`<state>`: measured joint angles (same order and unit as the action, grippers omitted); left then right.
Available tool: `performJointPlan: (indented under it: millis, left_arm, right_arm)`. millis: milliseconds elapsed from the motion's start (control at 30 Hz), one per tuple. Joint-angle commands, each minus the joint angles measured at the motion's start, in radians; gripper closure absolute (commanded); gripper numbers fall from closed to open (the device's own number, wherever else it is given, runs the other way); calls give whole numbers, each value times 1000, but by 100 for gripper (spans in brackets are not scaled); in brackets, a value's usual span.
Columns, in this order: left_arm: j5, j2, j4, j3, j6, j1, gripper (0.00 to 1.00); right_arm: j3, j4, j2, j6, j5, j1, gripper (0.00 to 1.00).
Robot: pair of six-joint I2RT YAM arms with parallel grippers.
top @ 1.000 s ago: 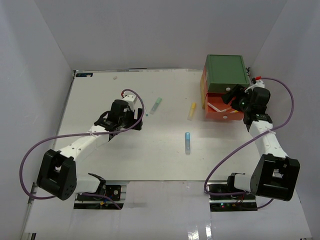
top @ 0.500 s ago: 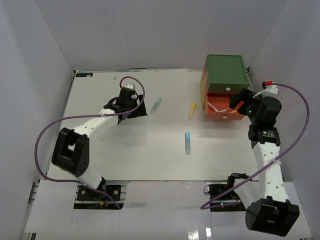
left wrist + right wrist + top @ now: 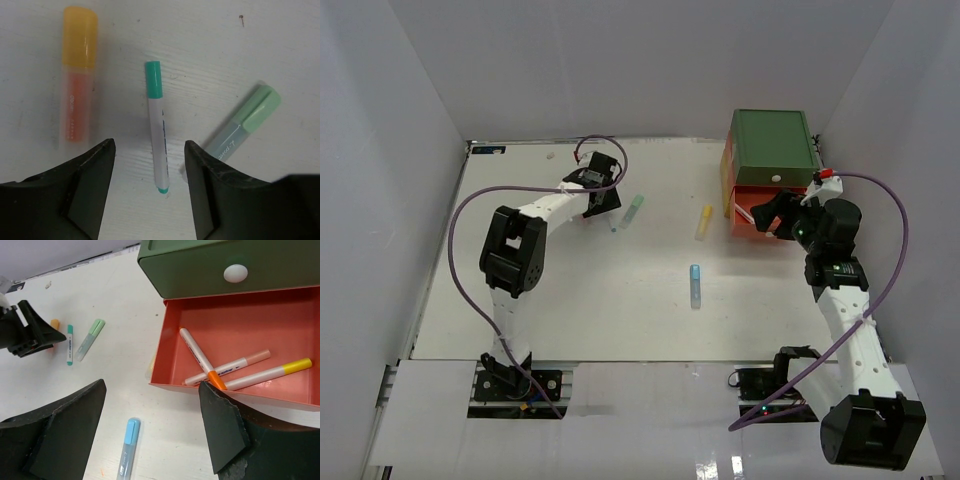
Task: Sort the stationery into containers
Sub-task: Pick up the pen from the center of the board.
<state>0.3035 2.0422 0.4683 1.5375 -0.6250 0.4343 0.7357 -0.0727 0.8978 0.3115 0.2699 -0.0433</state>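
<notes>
My left gripper (image 3: 149, 172) is open, low over the table at the far middle (image 3: 609, 210). A thin white pen with a green cap (image 3: 158, 125) lies between its fingers. An orange highlighter (image 3: 77, 75) lies to its left and a green highlighter (image 3: 244, 125) to its right. My right gripper (image 3: 152, 420) is open and empty, in front of the open orange-red drawer (image 3: 172, 345), which holds three thin pens (image 3: 227, 369) with orange, pink and yellow ends. The green drawer (image 3: 200, 267) above it is shut. The side of a yellow drawer shows at the left of the stack.
A blue highlighter (image 3: 695, 285) lies mid-table, just below my right gripper in the right wrist view (image 3: 127, 442). A yellow highlighter (image 3: 704, 221) lies left of the open drawer. White walls enclose the table on three sides.
My left arm has reached farther out and right, and its gripper now sits over the green-capped pen. My right gripper has shifted a little left in front of the open drawer.
</notes>
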Motion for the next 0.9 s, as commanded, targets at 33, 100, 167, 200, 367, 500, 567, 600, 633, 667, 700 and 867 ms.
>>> performJointPlan:
  millis: [33, 100, 167, 200, 367, 500, 567, 600, 633, 667, 700, 867]
  left_arm:
    - [37, 44, 47, 87, 25, -2, 37]
    - [43, 76, 55, 104, 34, 0, 43]
    - [42, 102, 55, 111, 50, 6, 46]
    - [40, 111, 55, 116, 56, 6, 49]
    - [51, 138, 56, 101, 87, 34, 61]
    - [34, 116, 55, 49, 85, 44, 78]
    - [39, 70, 49, -8, 87, 56, 89]
    - [42, 49, 46, -29, 96, 61, 91]
    - [42, -3, 29, -78, 103, 64, 93]
    - [39, -34, 17, -106, 114, 73, 95]
    - [28, -66, 3, -135, 148, 78, 96]
    - [-73, -345, -143, -352, 310, 103, 97]
  right_arm:
    - [10, 60, 1, 1, 32, 8, 19]
    - [4, 65, 3, 0, 35, 10, 19]
    - [-7, 97, 0, 1, 43, 10, 19]
    - [-10, 99, -2, 0, 45, 10, 19]
    - [-16, 105, -8, 5, 52, 10, 19]
    - [-16, 108, -13, 9, 86, 10, 19]
    - [-15, 111, -17, 6, 130, 10, 19]
    - [-15, 114, -20, 6, 143, 10, 19]
    - [-12, 113, -22, 6, 150, 11, 19]
    - [-10, 111, -23, 5, 172, 13, 19]
    - [-4, 108, -22, 5, 186, 13, 19]
    - [14, 117, 3, 47, 285, 81, 19]
